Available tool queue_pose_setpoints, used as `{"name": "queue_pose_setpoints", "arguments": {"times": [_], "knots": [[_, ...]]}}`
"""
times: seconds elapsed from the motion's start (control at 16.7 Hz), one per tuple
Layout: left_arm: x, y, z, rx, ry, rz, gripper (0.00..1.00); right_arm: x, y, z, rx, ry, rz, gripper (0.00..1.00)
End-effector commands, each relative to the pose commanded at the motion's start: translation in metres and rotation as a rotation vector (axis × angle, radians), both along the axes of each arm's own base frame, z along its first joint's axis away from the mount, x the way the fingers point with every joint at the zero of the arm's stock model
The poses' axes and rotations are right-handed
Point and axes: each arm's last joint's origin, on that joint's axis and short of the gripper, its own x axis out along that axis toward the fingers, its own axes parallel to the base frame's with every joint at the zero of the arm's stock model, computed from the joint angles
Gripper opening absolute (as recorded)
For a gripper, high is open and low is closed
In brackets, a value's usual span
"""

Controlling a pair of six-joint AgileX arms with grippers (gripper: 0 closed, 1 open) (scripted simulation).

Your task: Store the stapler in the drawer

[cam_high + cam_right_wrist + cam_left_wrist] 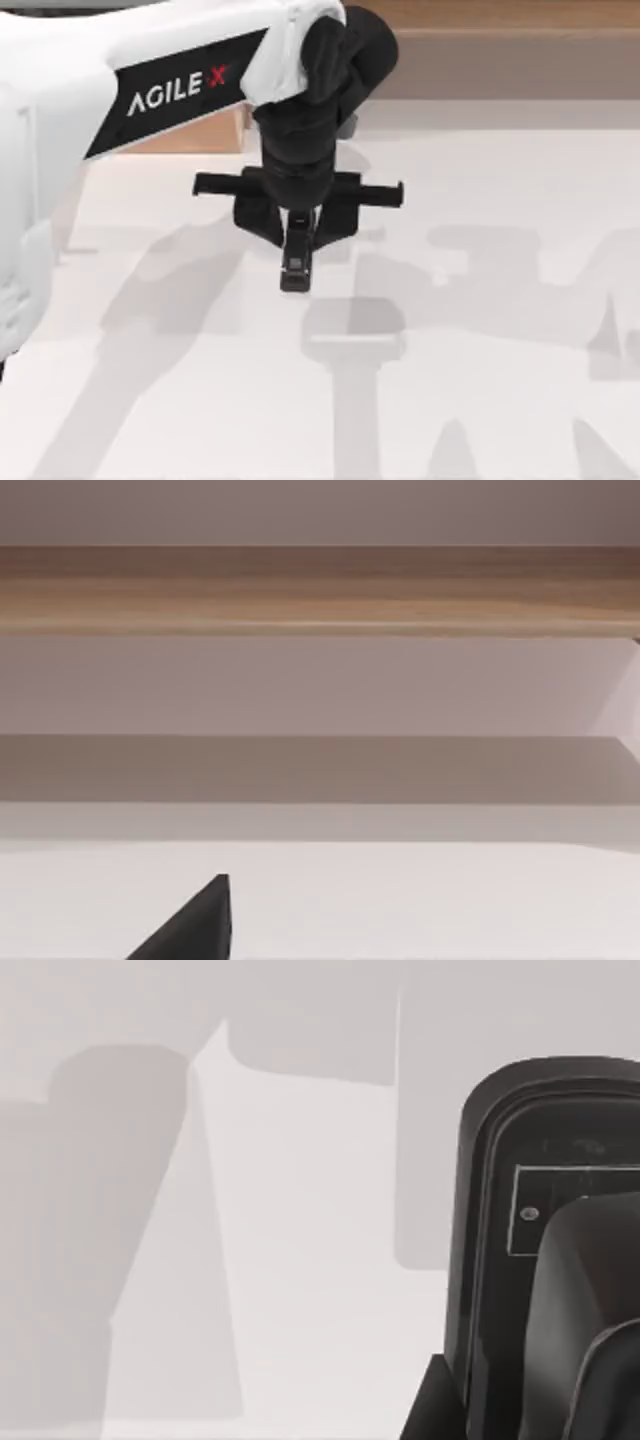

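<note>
**Inspector A:** The left gripper [297, 262] on the white AgileX arm is hanging above the middle of the pale tabletop [480, 400], with its fingers pinching the small, slim black oblong stapler [296, 262]. The bar is pointing toward the near edge of the table and appears lifted clear of the surface, since a shadow is lying apart from it.

**Inspector B:** Confirming. In the left wrist view a black rounded body with a thin outlined panel [545, 1210] is sitting close against the camera. I judge that to be the stapler in the grasp.

**Inspector A:** And the drawer?

**Inspector B:** A light-wood panel [195, 132] is peeking out from under the arm at the far side; I take it for the drawer front, but the arm is covering its inside. The wider wood-edged unit with the brownish-grey face [520, 60] is standing behind, to the right.

**Inspector A:** The right gripper?

**Inspector B:** A dark fingertip [195, 920] is showing in the right wrist view, facing that unit. Whether its jaws are spread or closed, I cannot tell.

**Inspector A:** Recommendation: keep the pinch firm, carry the stapler high enough to clear the front panel, centre it over the grey cavity, and lower before releasing.
</note>
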Motion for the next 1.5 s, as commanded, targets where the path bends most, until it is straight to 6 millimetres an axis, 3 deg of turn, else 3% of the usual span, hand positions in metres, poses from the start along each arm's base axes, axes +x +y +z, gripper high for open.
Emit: {"name": "queue_pose_setpoints", "arguments": {"times": [0.18,0.48,0.66,0.84,1.02,1.2,1.5], "knots": [[0.051,0.072,0.033,0.034,-0.075,0.063,0.0,0.0,0.0,0.0,0.0,0.0,0.0,1.0],[0.107,0.228,0.074,0.136,-0.153,0.174,0.0,0.0,0.0,0.0,0.0,0.0,0.0,1.0],[0.118,0.319,0.078,0.177,-0.149,0.218,0.0,0.0,0.0,0.0,0.0,0.0,0.0,1.0],[0.123,0.385,0.056,0.159,-0.101,0.215,0.0,0.0,0.0,0.0,0.0,0.0,0.0,1.0],[0.129,0.417,0.016,0.082,-0.023,0.16,0.0,0.0,0.0,0.0,0.0,0.0,0.0,1.0],[0.131,0.425,-0.018,0.005,0.058,0.099,0.0,0.0,0.0,0.0,0.0,0.0,0.0,1.0],[0.131,0.426,-0.027,-0.018,0.089,0.08,0.0,0.0,0.0,0.0,0.0,0.0,0.0,1.0]]}}
